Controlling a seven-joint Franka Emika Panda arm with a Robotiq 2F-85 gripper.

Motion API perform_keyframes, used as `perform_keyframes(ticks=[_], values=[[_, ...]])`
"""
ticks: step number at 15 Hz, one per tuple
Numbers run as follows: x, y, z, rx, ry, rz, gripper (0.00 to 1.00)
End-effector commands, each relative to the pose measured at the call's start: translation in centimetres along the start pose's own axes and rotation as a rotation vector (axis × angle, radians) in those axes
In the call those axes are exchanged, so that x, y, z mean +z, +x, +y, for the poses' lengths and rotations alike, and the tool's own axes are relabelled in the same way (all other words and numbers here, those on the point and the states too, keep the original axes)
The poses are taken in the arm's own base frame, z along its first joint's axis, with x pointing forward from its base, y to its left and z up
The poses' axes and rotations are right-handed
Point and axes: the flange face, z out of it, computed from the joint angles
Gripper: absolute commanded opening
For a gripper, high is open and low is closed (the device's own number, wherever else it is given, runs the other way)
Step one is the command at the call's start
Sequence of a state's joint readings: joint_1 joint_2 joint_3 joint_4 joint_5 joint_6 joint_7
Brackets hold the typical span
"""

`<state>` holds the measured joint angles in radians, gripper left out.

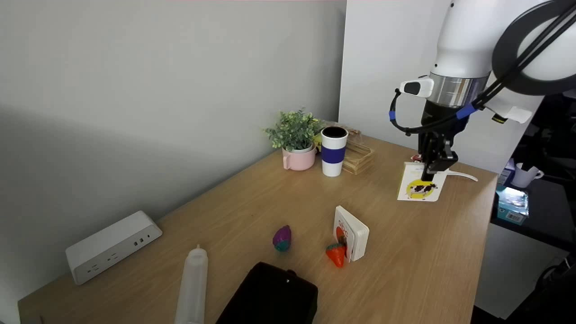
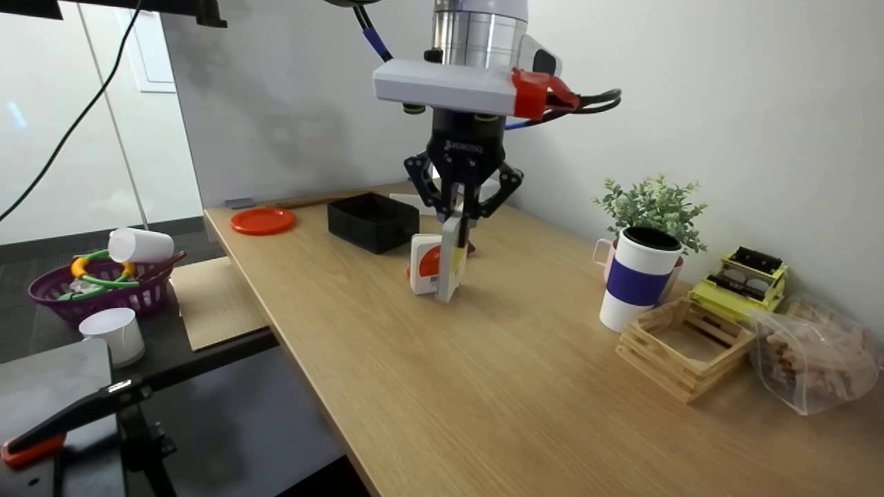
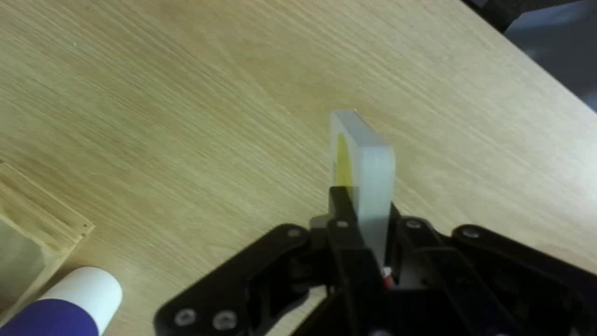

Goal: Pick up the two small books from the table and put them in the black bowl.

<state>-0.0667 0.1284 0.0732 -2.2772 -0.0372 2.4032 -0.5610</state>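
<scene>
My gripper [image 1: 430, 173] is shut on the white book with the yellow-and-black cow cover [image 1: 419, 191]. The book hangs upright from the fingers, apparently above the table. In the wrist view the fingers [image 3: 367, 205] clasp both faces of this book [image 3: 376, 175]. An exterior view also shows the gripper [image 2: 463, 224] and the held book [image 2: 451, 266]. The other white book, with a red-and-black picture [image 1: 355, 236], stands upright on the table; it also shows partly behind the held book [image 2: 423, 266]. The black bowl [image 1: 274, 297], rectangular, stands beyond that book [image 2: 371, 224]. Its inside is too dark to tell.
A red strawberry toy [image 1: 336, 255] touches or nearly touches the standing book. A purple toy [image 1: 282, 238], white bottle [image 1: 193, 283] and power strip [image 1: 113, 247] lie nearby. A cup [image 2: 635, 279], plant [image 2: 652, 210], wooden crate [image 2: 684, 352] and red plate [image 2: 262, 221] stand on the table.
</scene>
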Motion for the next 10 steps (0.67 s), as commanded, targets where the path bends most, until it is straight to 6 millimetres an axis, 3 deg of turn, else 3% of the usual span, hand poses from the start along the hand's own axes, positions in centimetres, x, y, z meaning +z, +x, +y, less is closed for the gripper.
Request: perform_keyframes(ticks=[1, 5, 10], values=[[-0.7, -0.3, -2.6, -0.086, 0.051, -0.030, 0.04], [-0.6, 0.3, -4.4, -0.113, 0.066, -0.055, 0.04], [-0.4, 1.4, -5.7, -0.275, 0.191, 0.013, 0.04]])
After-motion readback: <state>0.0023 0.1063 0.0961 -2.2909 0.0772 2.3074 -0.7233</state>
